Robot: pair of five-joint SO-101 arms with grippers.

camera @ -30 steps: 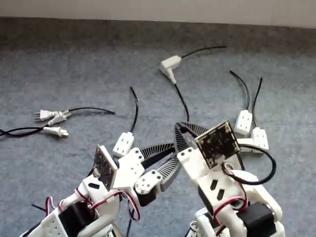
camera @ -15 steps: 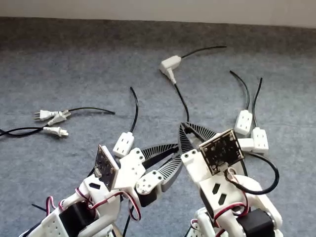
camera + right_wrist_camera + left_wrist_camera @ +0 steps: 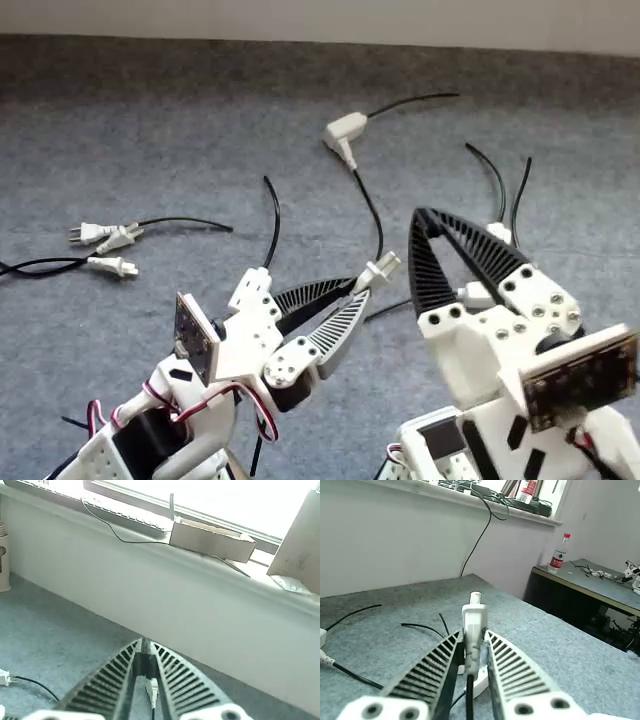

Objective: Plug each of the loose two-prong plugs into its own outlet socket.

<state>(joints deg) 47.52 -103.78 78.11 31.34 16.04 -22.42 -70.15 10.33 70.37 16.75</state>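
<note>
Holding a Plug Above Open Tabletop

One two-prong plug (image 3: 472,617) is clamped in the left claw (image 3: 473,636), prongs up, above the gray tabletop (image 3: 180,140). The right claw (image 3: 420,214) is held high beside it, fingers pressed together. Three loose plugs (image 3: 98,234) are seen near the left edge, well apart from the outlet socket (image 3: 250,291) beside the left arm, with bare surface between.

I read this site as a robotics lab or workroom: grey felt-covered table (image 3: 140,130), windowsill (image 3: 200,555) holding a cardboard box (image 3: 210,539), and a side bench (image 3: 600,584) with a bottle (image 3: 559,555) and loose cables (image 3: 592,570).
</note>
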